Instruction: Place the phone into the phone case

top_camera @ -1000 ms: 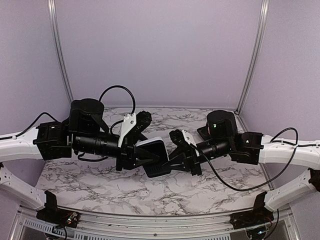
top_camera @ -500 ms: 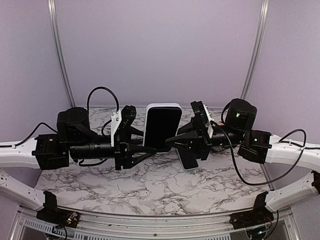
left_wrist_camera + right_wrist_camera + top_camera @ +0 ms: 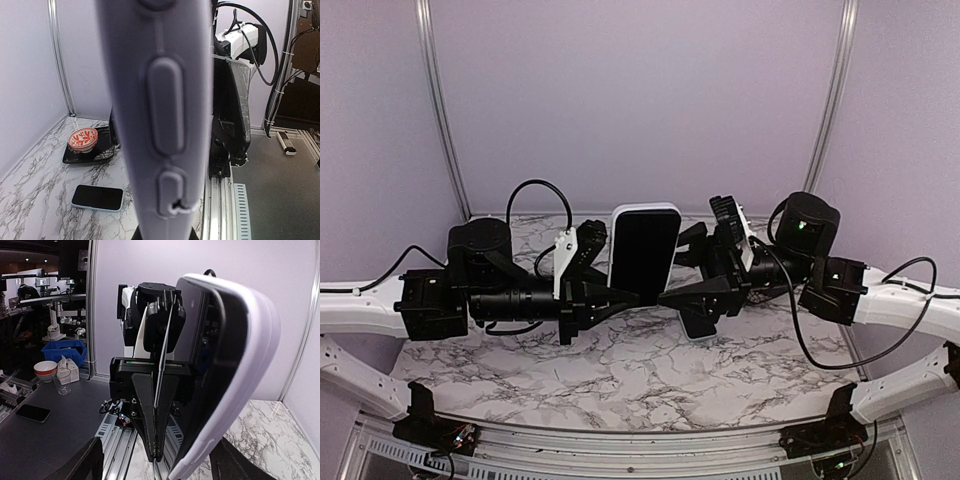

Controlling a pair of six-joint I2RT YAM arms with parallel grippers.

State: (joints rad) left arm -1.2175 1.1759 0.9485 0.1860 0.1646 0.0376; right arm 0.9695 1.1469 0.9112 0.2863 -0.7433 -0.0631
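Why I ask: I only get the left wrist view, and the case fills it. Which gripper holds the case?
Observer: The left gripper, shut on the lower end of the case, which stands upright above the table.
Operator: Where is the right one?
Observer: The right gripper is just beside the case's right edge, jaws open.
Operator: And the phone I see lying flat?
Observer: From above, the phone lies on the table, partly hidden under the right gripper.
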